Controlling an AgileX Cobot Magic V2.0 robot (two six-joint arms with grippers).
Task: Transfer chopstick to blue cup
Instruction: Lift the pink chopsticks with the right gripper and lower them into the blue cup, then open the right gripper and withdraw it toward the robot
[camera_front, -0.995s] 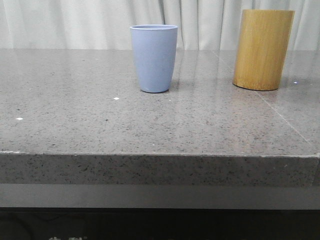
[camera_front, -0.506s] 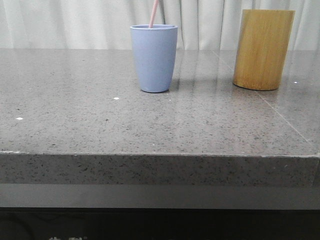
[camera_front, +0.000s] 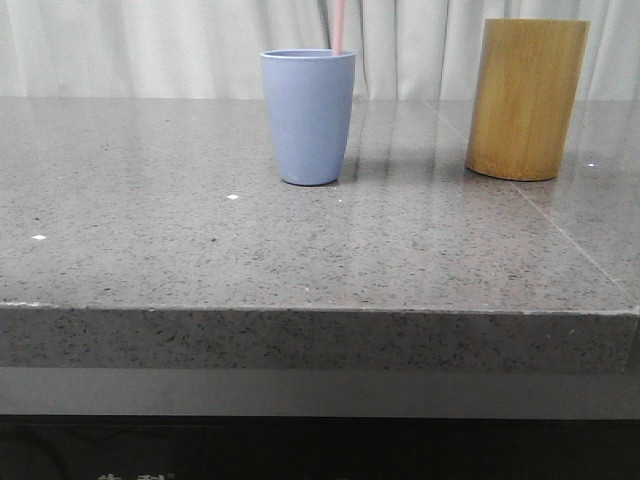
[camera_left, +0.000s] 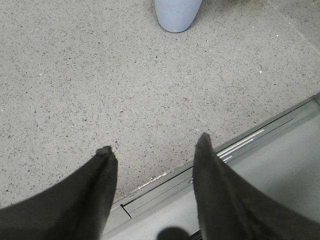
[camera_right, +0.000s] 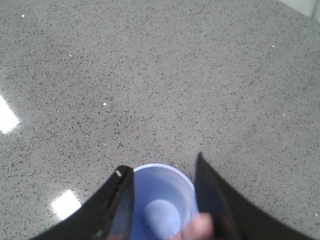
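Above the rim of the matte grey-blue tumbler (camera_front: 308, 117), the thin pale pink chopstick (camera_front: 338, 26) stands almost upright, its long axis vertical, its lower end inside the cup. The right gripper (camera_right: 165, 200) hangs over the cup mouth, jaws spread. The left gripper (camera_left: 155, 165) hovers parted over the speckled grey stone table (camera_front: 180, 240). A yellow-brown bamboo cylinder (camera_front: 527, 98) stands well apart.

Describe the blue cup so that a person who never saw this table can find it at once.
On the grey speckled stone table, two containers stand near the far edge before a white curtain. The blue cup is the left one, with a thin pink chopstick rising above its rim. It is shorter, pale grey-blue and tapers to its base, unlike the straight yellow-brown bamboo cylinder.
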